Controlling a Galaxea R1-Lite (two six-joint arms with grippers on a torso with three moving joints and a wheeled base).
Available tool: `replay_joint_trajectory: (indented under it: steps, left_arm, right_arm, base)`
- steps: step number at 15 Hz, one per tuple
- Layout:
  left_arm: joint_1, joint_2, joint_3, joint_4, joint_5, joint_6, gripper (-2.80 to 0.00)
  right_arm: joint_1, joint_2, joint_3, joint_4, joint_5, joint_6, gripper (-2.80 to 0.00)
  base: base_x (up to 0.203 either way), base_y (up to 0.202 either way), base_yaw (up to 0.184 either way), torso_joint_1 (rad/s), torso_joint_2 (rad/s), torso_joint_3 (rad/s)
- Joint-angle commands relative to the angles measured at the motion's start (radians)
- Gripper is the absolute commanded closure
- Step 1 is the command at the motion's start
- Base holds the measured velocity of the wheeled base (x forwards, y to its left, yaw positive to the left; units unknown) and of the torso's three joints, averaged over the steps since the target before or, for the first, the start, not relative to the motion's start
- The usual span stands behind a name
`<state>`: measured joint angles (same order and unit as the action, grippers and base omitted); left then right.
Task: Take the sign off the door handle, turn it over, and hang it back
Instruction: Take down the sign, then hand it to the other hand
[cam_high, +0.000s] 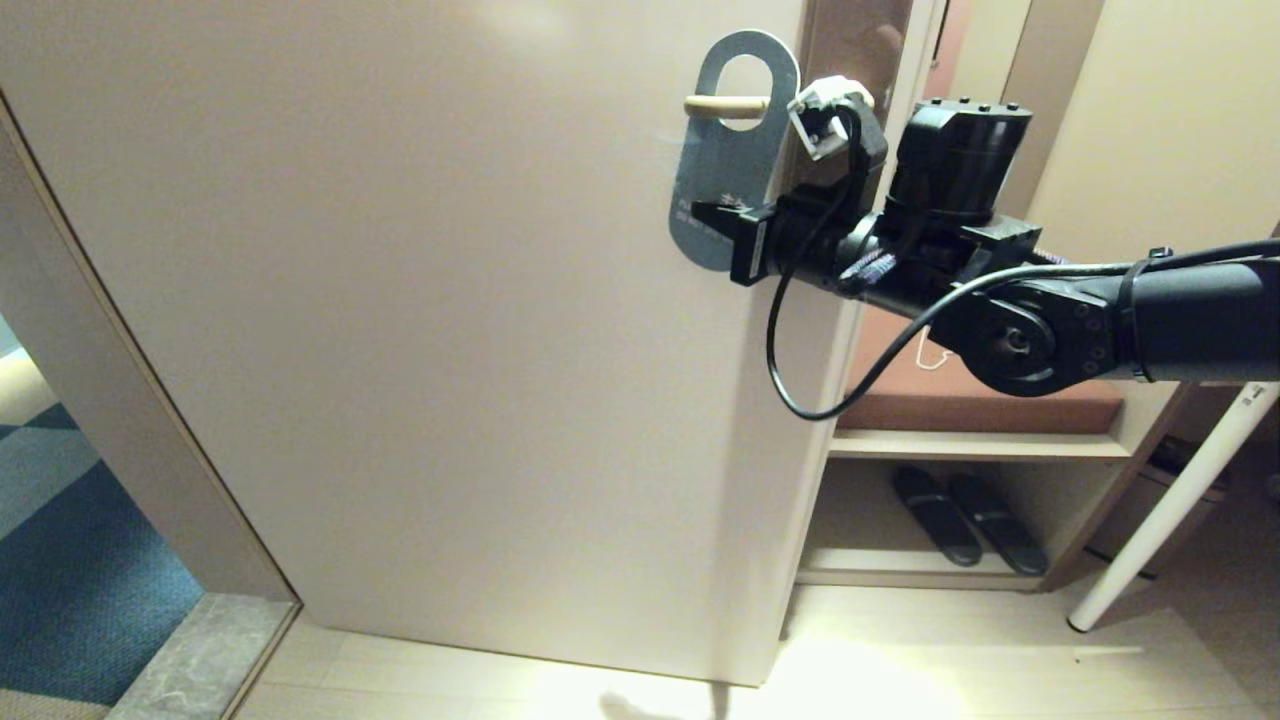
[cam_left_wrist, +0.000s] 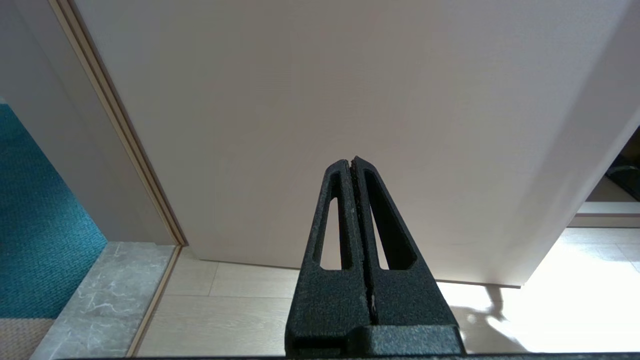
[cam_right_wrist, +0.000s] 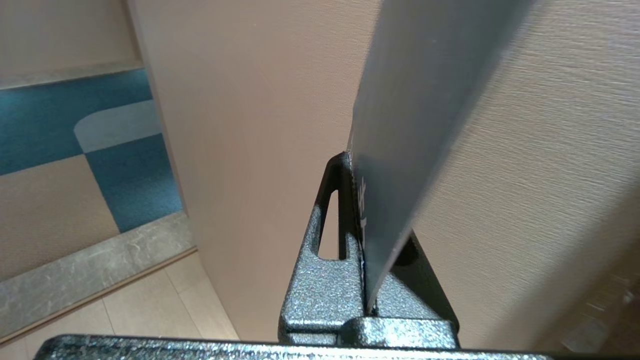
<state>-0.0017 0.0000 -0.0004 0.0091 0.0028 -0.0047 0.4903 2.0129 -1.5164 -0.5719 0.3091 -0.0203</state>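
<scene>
The sign (cam_high: 728, 160) shows its blue-grey side with white lettering low down. Its oval hole is around the pale champagne door handle (cam_high: 725, 106), which sticks out from the brown-bronze backplate (cam_high: 855, 45). The sign hangs slightly tilted against the door. My right gripper (cam_high: 712, 215) is shut on the sign's lower part from the right; in the right wrist view the blue-grey sign (cam_right_wrist: 415, 115) runs edge-on between the shut fingers (cam_right_wrist: 330, 235). My left gripper (cam_left_wrist: 351, 162) is shut and empty, low in front of the door; it is out of the head view.
The beige door (cam_high: 420, 330) fills the view, with its frame at the left and blue carpet (cam_high: 60, 560) beyond. To the right stand a shelf with a brown cushion (cam_high: 960, 400), dark slippers (cam_high: 965, 520) below, and a white table leg (cam_high: 1170, 510).
</scene>
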Motion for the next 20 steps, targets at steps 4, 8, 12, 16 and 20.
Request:
replay_joint_trajectory:
  steps: [4,8,12,16,20]
  left_arm:
    - [0.0,0.002,-0.001,0.001,0.0,0.0,0.0]
    - [0.0,0.002,0.0,0.0,0.0,0.0,0.0]
    - [0.002,0.002,0.0,0.0,0.0,0.0,0.0]
    - [0.0,0.002,0.0,0.0,0.0,0.0,0.0]
    - [0.0,0.002,0.0,0.0,0.0,0.0,0.0]
  right_arm:
    - [0.032,0.062,-0.051,-0.005,-0.031,0.0,0.0]
    - [0.043,0.114,-0.146,-0.005,-0.063,0.0,0.0]
    - [0.1,0.102,-0.119,-0.005,-0.06,0.003,0.0]
    - [0.163,0.032,-0.006,-0.003,-0.05,0.01,0.0]
    - [0.189,-0.106,0.158,0.023,0.066,0.014,0.0]
  base:
    - [0.0,0.0,0.0,0.0,0.0,0.0]
    - [0.0,0.0,0.0,0.0,0.0,0.0]
    - [0.0,0.0,0.0,0.0,0.0,0.0]
    - [0.0,0.0,0.0,0.0,0.0,0.0]
    - [0.0,0.0,0.0,0.0,0.0,0.0]
